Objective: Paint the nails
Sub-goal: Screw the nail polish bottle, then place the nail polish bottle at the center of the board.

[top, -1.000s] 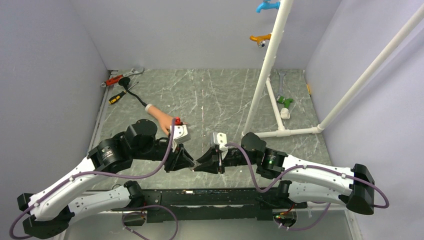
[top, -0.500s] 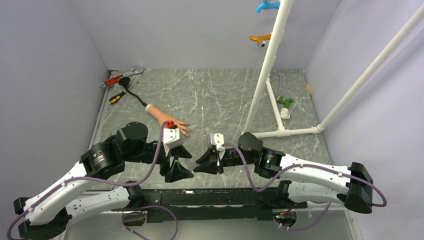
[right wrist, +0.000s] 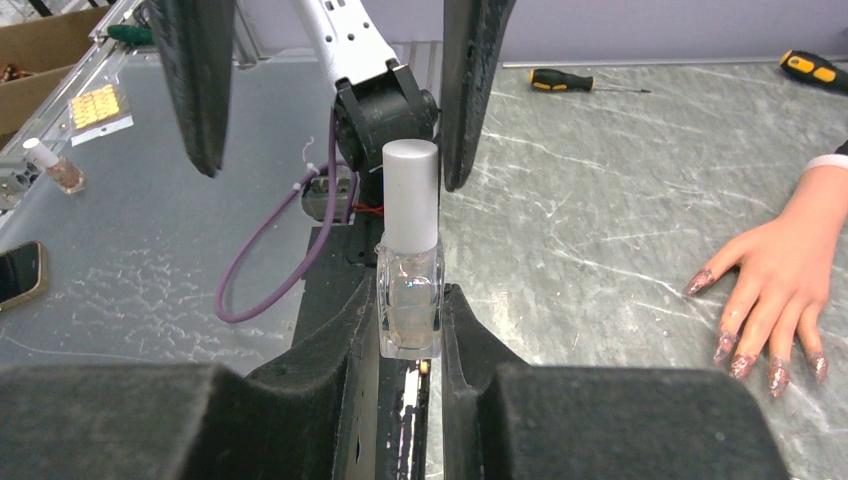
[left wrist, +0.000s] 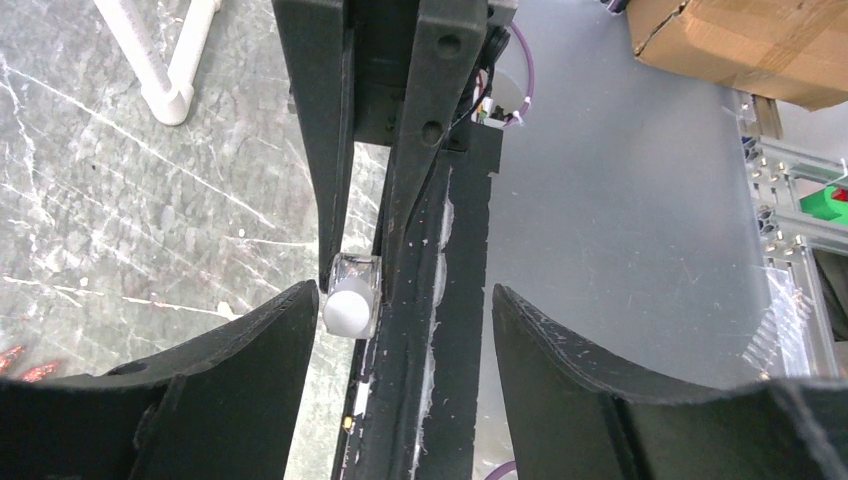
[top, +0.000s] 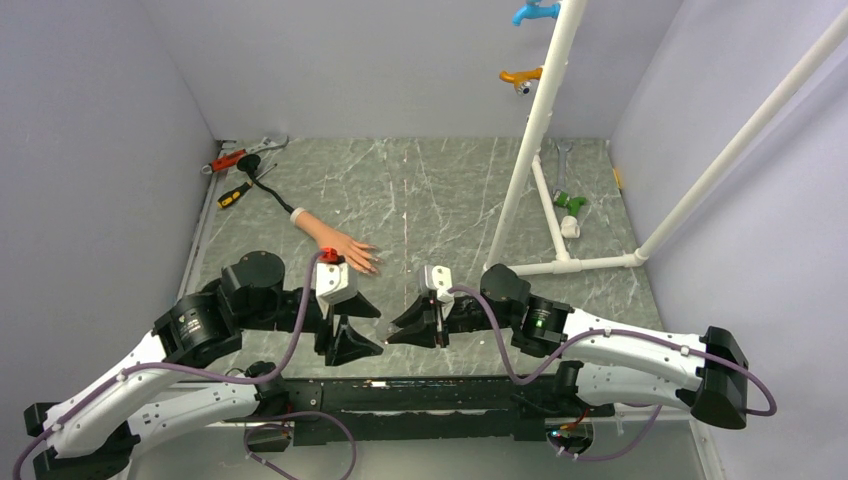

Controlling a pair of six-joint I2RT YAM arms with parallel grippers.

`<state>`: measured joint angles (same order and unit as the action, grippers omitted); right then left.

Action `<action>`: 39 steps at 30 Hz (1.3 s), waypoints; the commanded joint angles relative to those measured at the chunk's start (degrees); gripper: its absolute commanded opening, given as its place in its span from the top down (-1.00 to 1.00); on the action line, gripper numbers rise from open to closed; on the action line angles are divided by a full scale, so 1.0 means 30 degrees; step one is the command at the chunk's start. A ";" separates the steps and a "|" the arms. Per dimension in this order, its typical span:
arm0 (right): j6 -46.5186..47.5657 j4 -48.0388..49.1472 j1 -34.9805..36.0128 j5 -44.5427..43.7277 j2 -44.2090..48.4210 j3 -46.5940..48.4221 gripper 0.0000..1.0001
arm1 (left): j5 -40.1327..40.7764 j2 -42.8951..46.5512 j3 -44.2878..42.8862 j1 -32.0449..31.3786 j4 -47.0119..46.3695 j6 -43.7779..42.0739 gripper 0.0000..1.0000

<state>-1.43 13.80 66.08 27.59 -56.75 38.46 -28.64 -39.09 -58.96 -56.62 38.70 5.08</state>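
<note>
The flesh-coloured mannequin hand (top: 333, 243) lies palm down on the marble table, and its glittery reddish-pink nails (right wrist: 745, 364) show at the right of the right wrist view. My right gripper (right wrist: 410, 322) is shut on a small clear bottle (right wrist: 410, 300) with a white cap (right wrist: 410, 195), held above the table's near edge. My left gripper (left wrist: 405, 330) faces it, open. The cap (left wrist: 349, 310) sits just off the tip of one finger (left wrist: 250, 350), and the other finger stands well away from it. In the top view the two grippers (top: 362, 325) (top: 402, 326) point at each other.
A white PVC pipe frame (top: 530, 150) stands at the right. A wrench (top: 245, 152) and a screwdriver (top: 235, 195) lie at the far left corner. Off the table's near side are another small bottle (right wrist: 55, 165), a phone (right wrist: 20, 275) and a cardboard box (left wrist: 740, 40).
My left gripper, shut by the bottle's cap a second ago, has opened and drawn back to the left. The right gripper still holds the bottle with its cap on.
</note>
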 commanded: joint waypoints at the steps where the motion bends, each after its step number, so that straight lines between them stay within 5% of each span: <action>1: 0.0214 0.1415 0.0017 0.0290 0.0852 0.0021 1.00 | -0.0055 0.0188 0.0321 -0.0082 -0.1250 -0.0910 -0.36; 39: 0.0301 0.1267 0.0001 0.0122 0.0835 0.0043 1.00 | 0.0133 -0.1368 0.1247 -0.0089 -0.0072 -0.3902 0.41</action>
<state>-0.97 13.56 66.00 27.51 -55.18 37.85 -27.42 -42.63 -54.22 -56.73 38.22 -5.10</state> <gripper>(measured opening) 0.217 0.308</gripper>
